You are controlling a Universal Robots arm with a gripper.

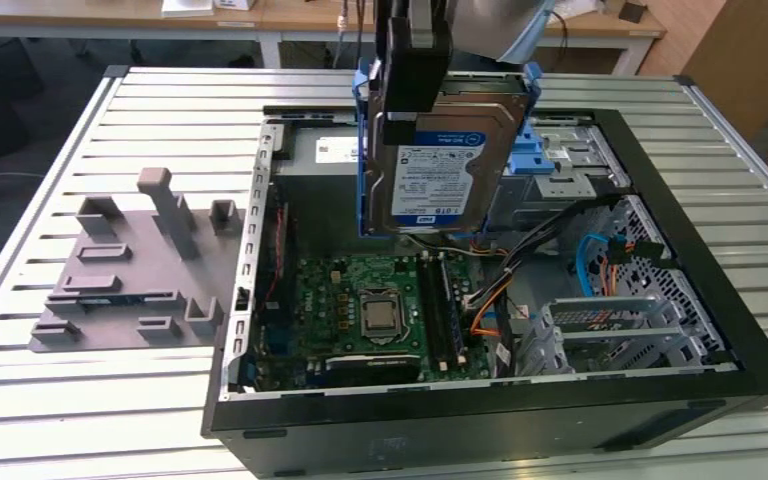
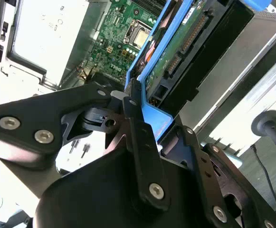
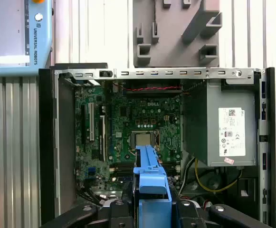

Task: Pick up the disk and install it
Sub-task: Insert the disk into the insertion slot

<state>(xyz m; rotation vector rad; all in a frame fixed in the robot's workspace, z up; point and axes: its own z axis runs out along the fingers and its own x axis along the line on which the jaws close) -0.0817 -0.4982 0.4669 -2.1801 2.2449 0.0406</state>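
The disk (image 1: 434, 172), a silver hard drive with a blue-and-white label and blue side rails, hangs upright above the back of the open computer case (image 1: 704, 395). My gripper (image 1: 414, 100) comes down from above and is shut on its upper part, a black finger (image 1: 411, 60) lying over the labelled face. In the second wrist view the gripper (image 2: 142, 121) clamps the blue bracket, and the disk's green circuit side (image 2: 176, 45) runs away from it. In the first wrist view the blue rail of the disk (image 3: 149, 173) sticks out from the gripper (image 3: 152, 209) over the motherboard.
Inside the case lie the green motherboard (image 1: 371, 310), the grey power supply box (image 3: 218, 128), cables (image 1: 598, 260) and a metal drive cage with a blue latch (image 1: 564, 165). A grey moulded fixture (image 1: 131, 270) sits on the slatted table (image 1: 37, 400) at the exterior view's left.
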